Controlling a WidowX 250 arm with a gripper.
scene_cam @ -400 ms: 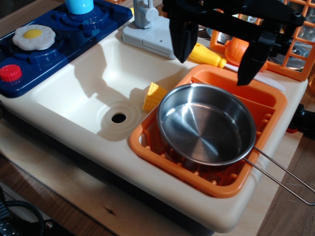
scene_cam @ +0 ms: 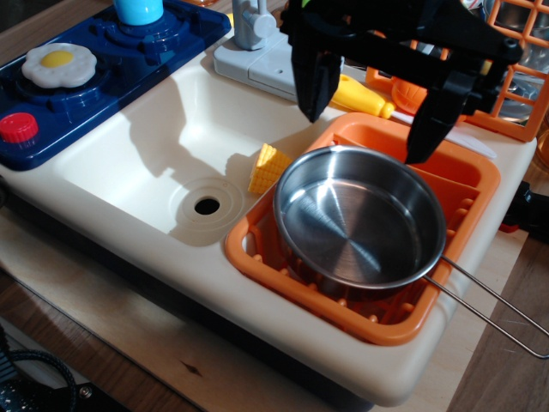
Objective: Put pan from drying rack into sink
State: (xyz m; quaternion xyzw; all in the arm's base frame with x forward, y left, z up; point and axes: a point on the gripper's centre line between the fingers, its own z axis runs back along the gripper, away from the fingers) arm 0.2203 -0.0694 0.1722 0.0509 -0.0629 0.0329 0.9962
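Observation:
The shiny steel pan (scene_cam: 358, 219) sits in the orange drying rack (scene_cam: 283, 279), its wire loop handle (scene_cam: 497, 313) reaching out to the lower right. The cream sink (scene_cam: 146, 163) with its drain hole (scene_cam: 207, 205) lies to the left of the rack. My black gripper (scene_cam: 367, 136) hangs open just above the pan's far rim, one finger (scene_cam: 316, 86) at the left and one finger (scene_cam: 426, 129) at the right. It holds nothing.
A yellow corn piece (scene_cam: 269, 168) lies in the sink by the rack. The grey faucet block (scene_cam: 257, 53) stands behind. A blue stovetop (scene_cam: 94, 77) with a fried egg (scene_cam: 58, 64) is at left. An upright orange mesh grid (scene_cam: 515, 77) stands at the back right.
The gripper has shifted slightly left and lower toward the pan's far rim. The pan has not moved.

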